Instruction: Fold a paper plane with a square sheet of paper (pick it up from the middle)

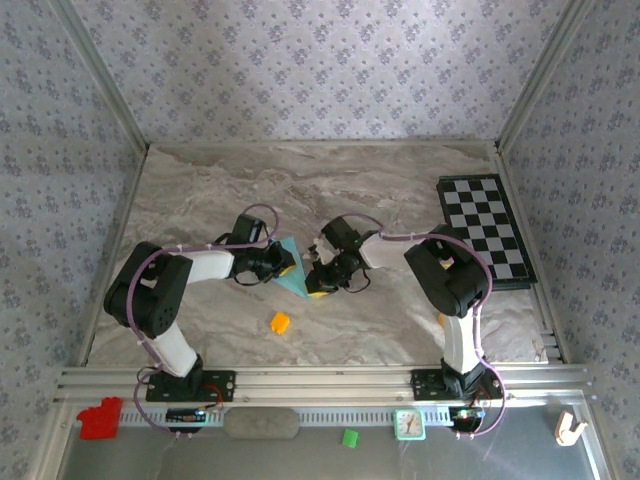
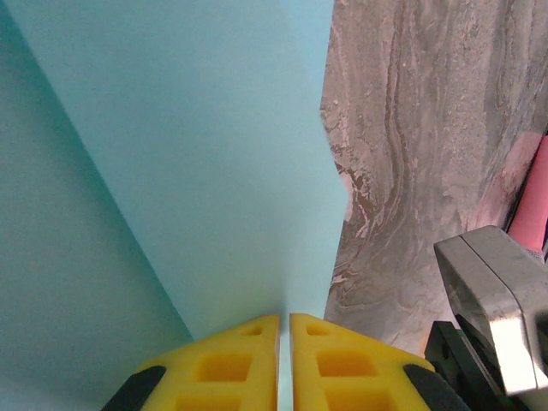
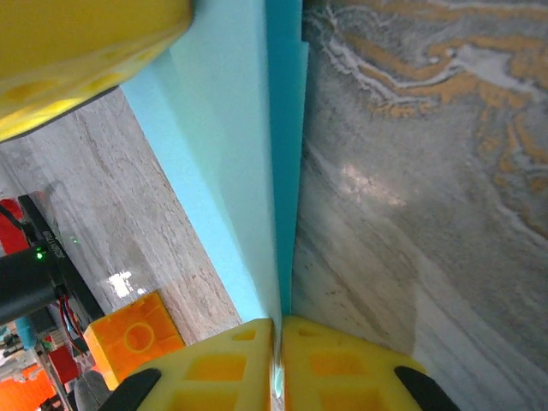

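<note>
As it is hanging just over the marble surface [image 1: 400, 190], the square sheet of paper [image 2: 197, 154] is being clenched from both sides by the left gripper [image 2: 284, 330] and the right gripper [image 3: 278, 330]. A fold is seemingly being formed. The next move is calling for aligning the edges, then pressing the crease.

Marbled grey-beige table [image 1: 400, 180] underneath it all, veined and glossy. Over at the far right, lying flat by the table's edge: black-and-white checkered board [image 1: 485, 230]. Near the front, just left of centre, orange cube [image 1: 279, 322] sitting on the table, well apart from the board; up close from the right wrist, round socket in its top face. Down past the aluminium rail [image 1: 320, 380] at the near edge, left to right: red block [image 1: 100, 417], grey oval pad [image 1: 262, 423], small green cube [image 1: 350, 437], little teal-framed clock [image 1: 409, 424], pale hook-shaped piece [image 1: 570, 428]. Patterned wallpaper [image 1: 320, 70] closing in on three sides.
</note>
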